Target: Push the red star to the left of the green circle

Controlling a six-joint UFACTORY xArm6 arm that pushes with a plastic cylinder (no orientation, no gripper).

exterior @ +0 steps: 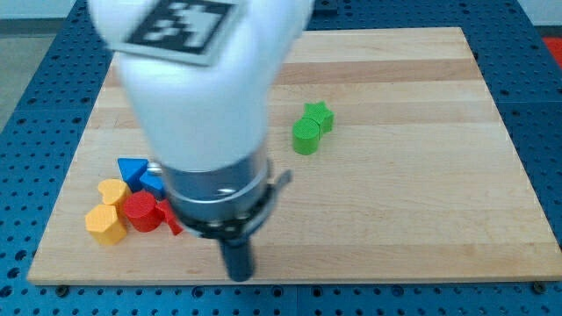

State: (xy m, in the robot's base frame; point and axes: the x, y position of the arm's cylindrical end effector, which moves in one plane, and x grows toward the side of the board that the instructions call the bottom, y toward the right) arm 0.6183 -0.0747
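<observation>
The red star (169, 216) lies at the view's lower left, partly hidden behind the arm's dark collar. The green circle (306, 138) lies near the board's middle, touching the green star (316, 115) just above and to its right. My tip (239, 276) sits near the board's bottom edge, to the right of and a little below the red star, and well below and left of the green circle. The rod does not touch the red star.
A cluster sits at the lower left: red circle (140, 211), yellow hexagon (105, 224), yellow heart (112, 190), blue triangle (132, 168) and another blue block (154, 183), partly hidden by the arm. The white arm (198, 88) covers the upper-left middle of the wooden board (421, 202).
</observation>
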